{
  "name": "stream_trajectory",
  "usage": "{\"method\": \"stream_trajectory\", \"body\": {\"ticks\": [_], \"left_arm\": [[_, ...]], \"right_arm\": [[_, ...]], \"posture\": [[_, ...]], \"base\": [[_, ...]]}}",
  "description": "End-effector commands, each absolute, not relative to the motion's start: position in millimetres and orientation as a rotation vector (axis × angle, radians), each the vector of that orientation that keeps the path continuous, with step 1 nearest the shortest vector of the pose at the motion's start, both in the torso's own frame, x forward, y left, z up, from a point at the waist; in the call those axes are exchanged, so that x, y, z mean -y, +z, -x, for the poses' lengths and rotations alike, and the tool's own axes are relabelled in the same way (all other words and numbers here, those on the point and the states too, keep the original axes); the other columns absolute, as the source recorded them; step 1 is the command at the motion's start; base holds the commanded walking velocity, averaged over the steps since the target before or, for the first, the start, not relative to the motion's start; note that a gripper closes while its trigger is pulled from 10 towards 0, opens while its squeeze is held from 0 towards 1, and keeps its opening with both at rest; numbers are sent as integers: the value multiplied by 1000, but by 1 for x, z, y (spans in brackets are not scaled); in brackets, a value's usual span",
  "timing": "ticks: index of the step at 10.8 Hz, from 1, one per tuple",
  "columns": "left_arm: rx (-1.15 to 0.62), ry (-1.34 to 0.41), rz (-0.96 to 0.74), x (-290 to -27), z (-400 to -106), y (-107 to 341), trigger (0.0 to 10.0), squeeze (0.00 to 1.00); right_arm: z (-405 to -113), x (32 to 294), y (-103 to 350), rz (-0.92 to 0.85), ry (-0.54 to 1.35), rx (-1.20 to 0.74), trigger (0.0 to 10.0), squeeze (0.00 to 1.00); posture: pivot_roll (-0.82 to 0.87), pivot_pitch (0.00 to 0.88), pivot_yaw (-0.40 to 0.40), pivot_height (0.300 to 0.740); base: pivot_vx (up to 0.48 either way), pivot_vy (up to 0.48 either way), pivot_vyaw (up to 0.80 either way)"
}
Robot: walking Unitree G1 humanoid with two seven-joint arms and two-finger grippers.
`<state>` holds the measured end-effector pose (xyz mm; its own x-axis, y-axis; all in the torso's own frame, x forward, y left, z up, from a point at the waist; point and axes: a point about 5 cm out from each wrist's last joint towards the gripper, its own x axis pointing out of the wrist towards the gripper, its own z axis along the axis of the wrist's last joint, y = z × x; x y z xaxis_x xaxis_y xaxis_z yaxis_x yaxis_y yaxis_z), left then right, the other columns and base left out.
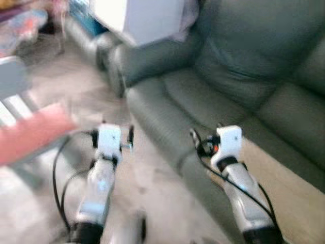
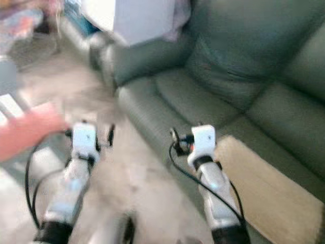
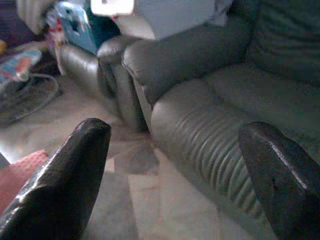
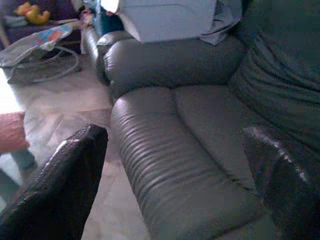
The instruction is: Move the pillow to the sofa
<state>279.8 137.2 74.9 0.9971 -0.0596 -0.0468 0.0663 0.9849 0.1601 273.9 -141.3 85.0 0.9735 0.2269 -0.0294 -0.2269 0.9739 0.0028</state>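
The head views are blurred. A grey-green leather sofa (image 1: 223, 96) stretches from the middle to the right. A flat beige pillow-like cushion (image 2: 264, 188) lies on its seat at the near right, beside my right arm. A red-pink padded thing (image 1: 30, 134) rests on a low frame at the left. My left gripper (image 1: 112, 133) hangs open over the floor in front of the sofa, and its fingers (image 3: 75, 170) hold nothing. My right gripper (image 1: 205, 133) is open and empty above the seat's front edge, with the seat cushion (image 4: 200, 130) ahead of it.
A white box-like object (image 1: 147, 18) with a cloth sits on the sofa's armrest. A second dark armchair (image 3: 90, 60) stands beyond it. A baby bouncer (image 4: 40, 50) and toys are at the far left. Pale tiled floor (image 1: 147, 183) lies between my arms.
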Motion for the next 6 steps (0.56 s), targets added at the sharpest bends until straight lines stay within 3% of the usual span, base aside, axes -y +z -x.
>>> {"method": "stream_trajectory", "body": {"ticks": [1, 5, 6], "left_arm": [[-33, -56, -180, -139, -282, 79, 10000, 0], [-35, -21, -207, -141, -287, 80, 10000, 0], [-27, -7, -211, -142, -286, 80, 10000, 0]], "right_arm": [[-275, 139, 87, -7, 236, -22, 10000, 0], [-277, 139, 88, -27, 243, -18, 10000, 0], [-277, 138, 87, -31, 255, -24, 10000, 0]], "posture": [[-32, 90, -33, 740], [-27, 92, -32, 740], [-17, 91, -40, 740]], "base": [[0, 480, 781], [0, 480, 778], [0, 255, 775]]}}
